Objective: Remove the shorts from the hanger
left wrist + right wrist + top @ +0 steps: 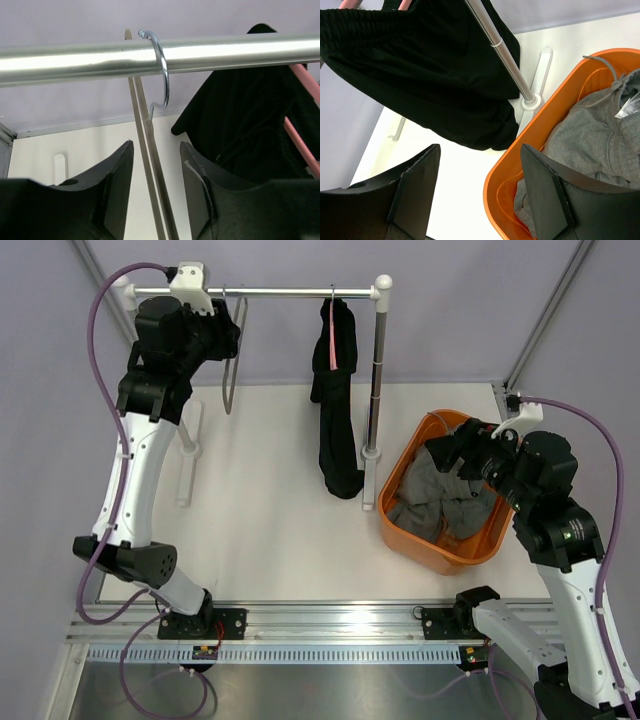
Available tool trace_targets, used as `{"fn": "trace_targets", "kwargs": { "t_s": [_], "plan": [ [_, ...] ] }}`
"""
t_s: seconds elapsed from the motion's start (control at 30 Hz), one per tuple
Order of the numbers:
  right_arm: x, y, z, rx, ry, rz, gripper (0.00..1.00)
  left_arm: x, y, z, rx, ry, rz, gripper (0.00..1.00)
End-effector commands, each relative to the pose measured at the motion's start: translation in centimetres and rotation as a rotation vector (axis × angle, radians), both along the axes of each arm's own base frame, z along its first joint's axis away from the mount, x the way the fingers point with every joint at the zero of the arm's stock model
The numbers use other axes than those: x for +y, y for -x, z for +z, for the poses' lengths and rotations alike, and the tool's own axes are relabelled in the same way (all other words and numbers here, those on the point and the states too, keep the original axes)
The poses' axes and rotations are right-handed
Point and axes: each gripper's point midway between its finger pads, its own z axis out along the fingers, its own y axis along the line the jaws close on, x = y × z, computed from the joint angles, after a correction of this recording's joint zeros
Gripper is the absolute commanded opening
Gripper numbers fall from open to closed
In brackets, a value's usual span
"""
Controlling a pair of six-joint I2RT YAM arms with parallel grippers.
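Shorts, black ones, hang from a pink hanger on the rail, toward its right end. They droop far below the rail and no claw touches them.

The left claw is up under the left part of the rail. Its two fingers stand apart, with the thin arm of a bare hanger between them, and I see a gap on both sides. The right claw is wide open and holds nothing. It is held high and off past the right end of the rail, over an orange basket with a grey top inside.

I think trouble could come if the left claw shuts and pulls, since that is the wrong hanger. A hard tug on the shorts could also drag the pink hanger off the rail, or shake the rack.

Only the left wrist view shows the bare hanger's hook over the rail and its arm between the fingers; from above, the arm hides that. The right wrist view shows the waistband bunched up near the pink hanger. Only the top view shows both arms at once.
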Motion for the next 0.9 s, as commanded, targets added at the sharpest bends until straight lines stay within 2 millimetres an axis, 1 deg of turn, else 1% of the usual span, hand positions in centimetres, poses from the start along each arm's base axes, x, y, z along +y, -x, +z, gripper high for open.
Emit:
{"fn": "trace_targets", "kwargs": {
  "t_s": [0.0, 0.1, 0.13, 0.17, 0.2, 0.23, 0.27, 0.3, 0.33, 0.37, 0.4, 0.43, 0.47, 0.5, 0.53, 0.57, 0.6, 0.63, 0.67, 0.7, 0.73, 0.77, 0.8, 0.83, 0.87],
  "plan": [
    [-0.2, 0.5, 1.2, -0.032, -0.011, 0.0, 0.73, 1.7, 3.5, 6.5, -0.192, 0.018, 0.061, 0.47],
    [-0.2, 0.7, 1.1, -0.031, -0.01, -0.003, 0.73, 2.2, 4.9, 7.6, -0.224, 0.032, 0.082, 0.53],
    [-0.3, 0.8, 1.1, -0.031, -0.01, -0.006, 0.73, 2.5, 6.3, 9.1, -0.272, 0.049, 0.084, 0.54],
    [-0.3, 0.8, 1.0, -0.032, -0.008, -0.006, 0.73, 2.4, 6.7, 8.9, -0.271, 0.062, 0.081, 0.54],
    [-0.4, 0.9, 1.1, -0.033, -0.008, -0.009, 0.73, 2.0, 7.5, 9.4, -0.291, 0.077, 0.067, 0.55],
    [-0.4, 0.9, 1.0, -0.031, -0.009, -0.011, 0.73, 2.0, 9.3, 11.1, -0.352, 0.105, 0.057, 0.54],
    [-0.5, 0.9, 1.0, -0.033, -0.009, -0.012, 0.73, 1.4, 9.7, 10.7, -0.349, 0.111, 0.04, 0.54],
    [-0.4, 1.0, 0.9, -0.03, -0.011, -0.011, 0.73, 0.2, 10.6, 11.0, -0.359, 0.122, 0.009, 0.54],
    [-0.4, 1.0, 0.8, -0.029, -0.011, -0.011, 0.73, -0.3, 11.5, 11.6, -0.38, 0.13, -0.007, 0.54],
    [-0.4, 1.0, 0.8, -0.03, -0.012, -0.008, 0.73, -1.0, 11.8, 11.7, -0.383, 0.128, -0.023, 0.54],
    [-0.4, 1.0, 0.8, -0.028, -0.016, -0.011, 0.73, -2.6, 12.5, 11.9, -0.384, 0.138, -0.058, 0.54],
    [-0.4, 1.0, 0.7, -0.026, -0.015, -0.011, 0.73, -3.4, 12.6, 11.9, -0.384, 0.139, -0.074, 0.54],
    [-0.4, 1.0, 0.6, -0.023, -0.016, -0.011, 0.73, -5.2, 12.5, 11.5, -0.37, 0.137, -0.107, 0.54],
    [-0.4, 1.0, 0.6, -0.022, -0.016, -0.011, 0.73, -6.2, 12.6, 11.6, -0.369, 0.138, -0.127, 0.54],
    [-0.4, 1.1, 0.5, -0.02, -0.017, -0.011, 0.73, -7.1, 12.4, 11.4, -0.356, 0.132, -0.139, 0.53],
    [-0.5, 1.1, 0.5, -0.019, -0.016, -0.013, 0.73, -8.6, 11.4, 10.3, -0.329, 0.11, -0.147, 0.53],
    [-0.5, 1.1, 0.5, -0.019, -0.014, -0.014, 0.73, -10.0, 11.6, 10.0, -0.319, 0.108, -0.161, 0.52],
    [-0.6, 1.2, 0.6, -0.019, -0.014, -0.017, 0.73, -10.7, 11.6, 10.3, -0.322, 0.113, -0.166, 0.52],
    [-0.6, 1.3, 0.5, -0.014, -0.008, -0.016, 0.73, -11.5, 11.3, 10.1, -0.318, 0.112, -0.174, 0.52],
    [-0.6, 1.3, 0.6, -0.013, -0.004, -0.017, 0.73, -13.0, 10.7, 9.2, -0.3, 0.103, -0.183, 0.51],
    [-0.7, 1.4, 0.8, -0.016, -0.004, -0.02, 0.73, -13.6, 10.6, 9.7, -0.313, 0.114, -0.185, 0.51],
    [-0.8, 1.4, 0.9, -0.018, 0.0, -0.021, 0.73, -14.3, 10.2, 9.4, -0.311, 0.111, -0.185, 0.5],
    [-0.8, 1.6, 1.0, -0.021, -0.001, -0.019, 0.73, -15.8, 9.4, 8.5, -0.293, 0.101, -0.2, 0.5],
    [-0.9, 1.6, 1.0, -0.021, -0.001, -0.022, 0.73, -16.2, 9.3, 9.2, -0.305, 0.115, -0.205, 0.49],
    [-0.9, 1.7, 1.0, -0.022, 0.004, -0.023, 0.73, -16.9, 9.1, 9.1, -0.304, 0.114, -0.214, 0.49]
  ]
}}
